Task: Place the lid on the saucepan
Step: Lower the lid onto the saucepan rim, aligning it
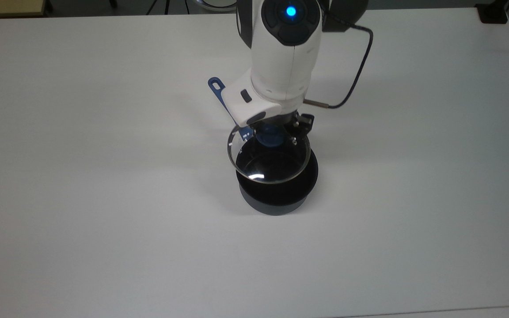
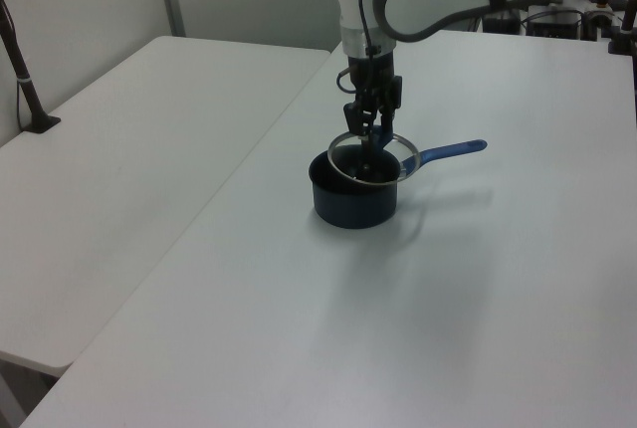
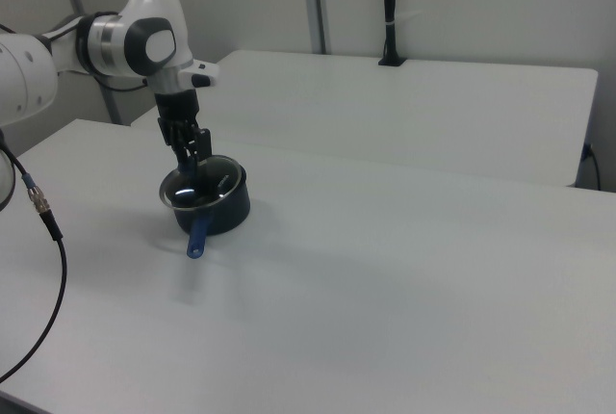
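Even, bright overhead light — soft shadows on the white surface (image 1: 104,198); a small glare at the lid's (image 1: 268,163) six o'clock rim.

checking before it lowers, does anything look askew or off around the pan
Slightly. The lid, held by its blue knob in the pincer, hangs above the saucepan, not seated; in the top view its rim sits offset toward the upper left of the pot's rim. Nothing spilled or damaged on the table.
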Controlling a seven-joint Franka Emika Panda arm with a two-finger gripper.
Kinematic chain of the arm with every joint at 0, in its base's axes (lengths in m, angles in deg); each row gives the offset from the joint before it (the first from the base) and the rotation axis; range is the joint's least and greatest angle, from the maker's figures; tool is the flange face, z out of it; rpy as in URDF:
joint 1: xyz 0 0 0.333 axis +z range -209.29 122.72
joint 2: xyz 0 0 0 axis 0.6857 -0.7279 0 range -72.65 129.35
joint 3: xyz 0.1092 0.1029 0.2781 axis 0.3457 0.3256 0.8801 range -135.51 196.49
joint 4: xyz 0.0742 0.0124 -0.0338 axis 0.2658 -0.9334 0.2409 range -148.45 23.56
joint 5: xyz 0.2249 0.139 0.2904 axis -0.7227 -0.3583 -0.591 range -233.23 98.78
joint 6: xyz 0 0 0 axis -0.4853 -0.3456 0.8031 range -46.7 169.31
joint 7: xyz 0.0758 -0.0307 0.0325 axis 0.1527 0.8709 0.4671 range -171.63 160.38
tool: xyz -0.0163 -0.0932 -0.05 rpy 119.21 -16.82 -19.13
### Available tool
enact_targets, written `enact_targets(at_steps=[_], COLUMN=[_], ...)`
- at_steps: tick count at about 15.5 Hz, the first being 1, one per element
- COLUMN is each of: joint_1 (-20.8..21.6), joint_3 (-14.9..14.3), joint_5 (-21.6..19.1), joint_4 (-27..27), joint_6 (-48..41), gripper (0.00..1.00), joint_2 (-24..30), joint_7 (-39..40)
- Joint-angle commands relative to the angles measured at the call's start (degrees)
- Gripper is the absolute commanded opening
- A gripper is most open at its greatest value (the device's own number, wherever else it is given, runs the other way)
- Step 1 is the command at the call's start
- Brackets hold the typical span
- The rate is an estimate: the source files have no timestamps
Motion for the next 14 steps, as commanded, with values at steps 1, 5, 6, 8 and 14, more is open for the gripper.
enact_targets(at_steps=[1, 5, 6, 8, 14], joint_1=[0.4, 0.4, 0.4, 0.4, 0.3], joint_3=[-0.4, -0.4, -0.3, -0.3, -0.3], joint_5=[-1.1, -3.4, -3.6, -3.6, -3.6], joint_4=[2.0, 2.3, 3.2, 3.5, 3.5], joint_6=[2.7, 4.0, 3.9, 4.1, 5.7], gripper=[0.46, 0.46, 0.46, 0.46, 0.46], joint_2=[-1.3, -1.6, -1.7, -1.8, -2.9], joint_7=[-3.3, -5.0, -5.3, -6.1, -6.7])
